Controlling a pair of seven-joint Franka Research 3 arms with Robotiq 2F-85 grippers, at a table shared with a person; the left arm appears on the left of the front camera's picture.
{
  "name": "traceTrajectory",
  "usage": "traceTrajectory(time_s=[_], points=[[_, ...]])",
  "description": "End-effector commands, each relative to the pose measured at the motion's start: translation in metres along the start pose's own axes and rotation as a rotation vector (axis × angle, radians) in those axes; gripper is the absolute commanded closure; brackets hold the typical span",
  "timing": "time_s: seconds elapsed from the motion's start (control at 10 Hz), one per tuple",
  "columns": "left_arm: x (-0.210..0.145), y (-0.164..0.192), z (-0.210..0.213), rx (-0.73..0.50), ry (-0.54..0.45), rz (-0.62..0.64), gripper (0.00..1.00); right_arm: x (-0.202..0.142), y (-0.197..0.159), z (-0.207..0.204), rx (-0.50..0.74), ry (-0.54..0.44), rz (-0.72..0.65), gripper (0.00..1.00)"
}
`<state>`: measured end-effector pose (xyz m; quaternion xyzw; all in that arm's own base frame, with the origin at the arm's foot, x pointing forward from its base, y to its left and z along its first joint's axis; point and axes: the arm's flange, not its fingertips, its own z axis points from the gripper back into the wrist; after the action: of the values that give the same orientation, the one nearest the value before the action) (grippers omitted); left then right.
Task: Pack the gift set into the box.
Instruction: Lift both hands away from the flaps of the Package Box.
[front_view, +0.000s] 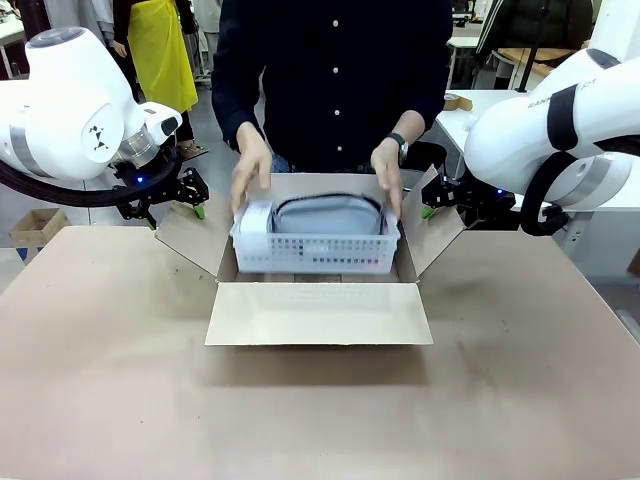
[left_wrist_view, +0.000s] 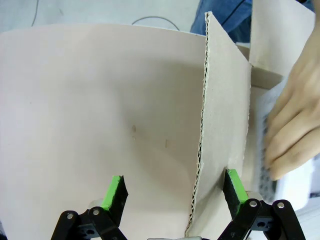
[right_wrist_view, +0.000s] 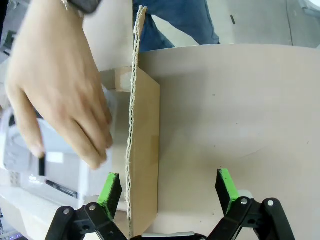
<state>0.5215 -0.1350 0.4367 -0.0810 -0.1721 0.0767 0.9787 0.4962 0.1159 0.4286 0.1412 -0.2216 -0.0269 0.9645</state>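
The brown box (front_view: 318, 315) stands open mid-table with its flaps spread. Over its opening a person's hands (front_view: 250, 165) hold a white perforated basket (front_view: 315, 252). Inside lies the gift set: the grey-blue pouch (front_view: 328, 214) and a small white pack (front_view: 256, 218) at its left end. My left gripper (front_view: 190, 195) is open at the box's left flap (left_wrist_view: 220, 125); the flap's edge runs between the fingers of this gripper (left_wrist_view: 174, 192). My right gripper (front_view: 440, 200) is open at the right flap (right_wrist_view: 142, 150), whose edge stands near the left pad of this gripper (right_wrist_view: 168, 192).
The tan tabletop (front_view: 320, 420) spreads bare in front of the box. The person stands close behind the far flap. A hand (left_wrist_view: 292, 125) grips the basket's end just past the left flap, and the other hand (right_wrist_view: 55, 85) does the same past the right flap.
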Motion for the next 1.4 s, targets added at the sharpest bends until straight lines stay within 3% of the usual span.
traceTrajectory(time_s=[0.0, 1.0, 1.1, 1.3], points=[[-0.001, -0.002, 0.001, 0.025, -0.007, 0.01, 0.0, 0.005, 0.002, 0.002, -0.01, -0.01, -0.009, 0.0], [0.0, 0.0, 0.0, 0.0, 0.0, 0.0, 0.0, 0.0, 0.0, 0.0, 0.0, 0.0, 0.0, 0.0], [0.001, 0.003, 0.035, -0.153, 0.039, -0.093, 0.0, 0.009, 0.009, 0.029, 0.097, -0.006, -0.013, 0.0], [-0.015, 0.056, 0.101, -0.438, 0.008, -0.146, 0.0, 0.016, -0.024, 0.099, 0.262, -0.046, -0.083, 0.0]])
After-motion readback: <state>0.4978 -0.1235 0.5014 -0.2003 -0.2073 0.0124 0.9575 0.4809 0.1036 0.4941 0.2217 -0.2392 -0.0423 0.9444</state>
